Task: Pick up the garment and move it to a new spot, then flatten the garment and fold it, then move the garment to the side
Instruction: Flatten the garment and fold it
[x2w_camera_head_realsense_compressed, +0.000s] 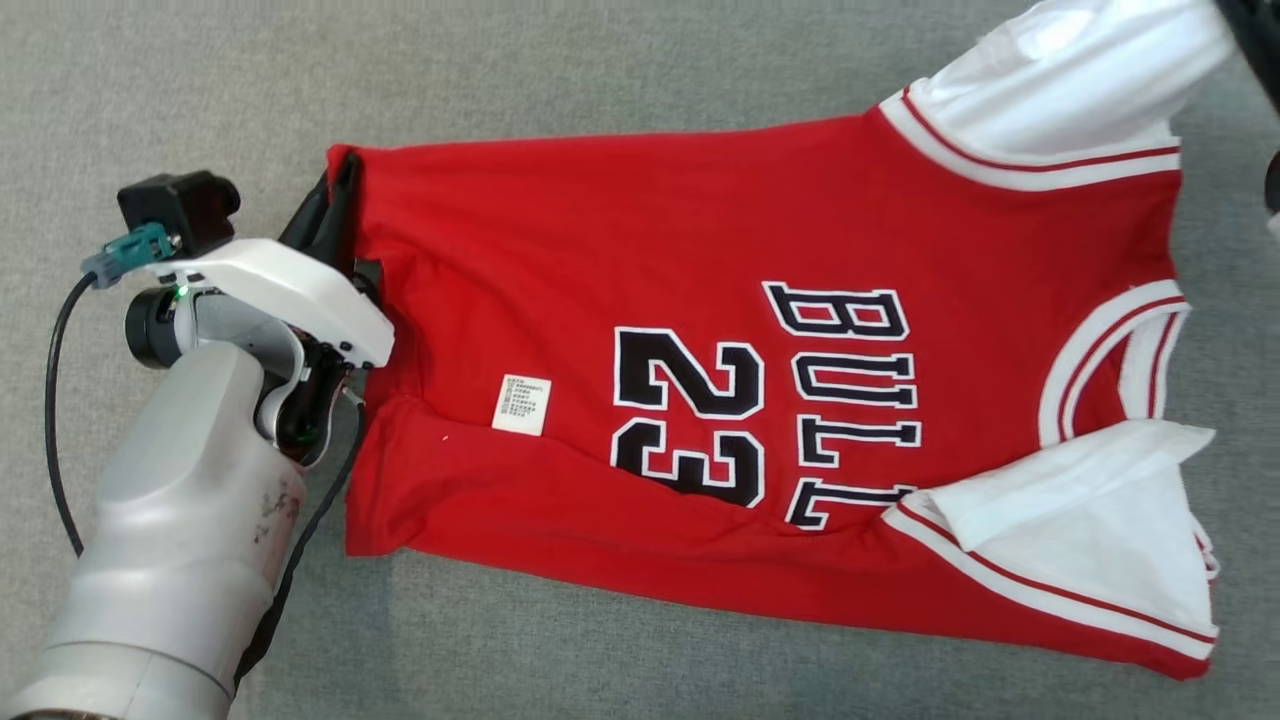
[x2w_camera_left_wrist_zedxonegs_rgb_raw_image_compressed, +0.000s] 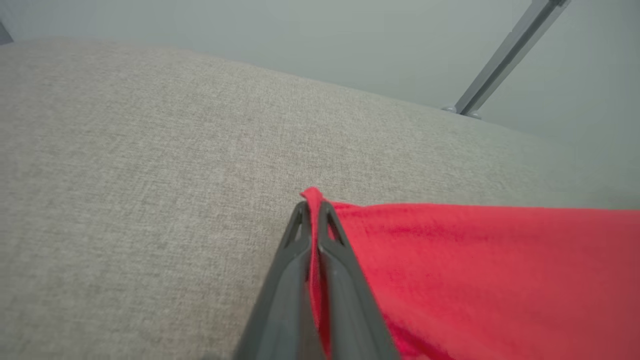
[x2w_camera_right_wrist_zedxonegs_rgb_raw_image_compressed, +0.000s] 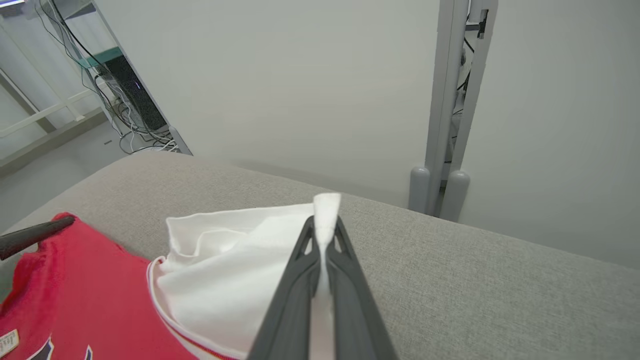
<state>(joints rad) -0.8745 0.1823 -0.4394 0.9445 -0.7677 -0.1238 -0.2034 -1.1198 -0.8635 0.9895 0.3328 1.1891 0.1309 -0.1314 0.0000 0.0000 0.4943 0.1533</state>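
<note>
My left gripper (x2w_camera_left_wrist_zedxonegs_rgb_raw_image_compressed: 313, 206) is clenched on a hem corner of the red knit basketball jersey with black-and-white lettering (x2w_camera_head_realsense_compressed: 560, 260). My right gripper (x2w_camera_right_wrist_zedxonegs_rgb_raw_image_compressed: 325, 227) is clamped on its white fabric sleeve (x2w_camera_right_wrist_zedxonegs_rgb_raw_image_compressed: 225, 260). The jersey lies spread, lettering up, on the grey woven fabric surface (x2w_camera_head_realsense_compressed: 600, 70).

Grey fabric surface (x2w_camera_head_realsense_compressed: 640, 80), pale wall (x2w_camera_right_wrist_zedxonegs_rgb_raw_image_compressed: 300, 75), grey metal post (x2w_camera_right_wrist_zedxonegs_rgb_raw_image_compressed: 450, 100), tangled cables (x2w_camera_right_wrist_zedxonegs_rgb_raw_image_compressed: 137, 142)

On cushion (x2w_camera_head_realsense_compressed: 200, 80), garment (x2w_camera_head_realsense_compressed: 700, 250); left pincer (x2w_camera_left_wrist_zedxonegs_rgb_raw_image_compressed: 311, 207) at its left corner
</note>
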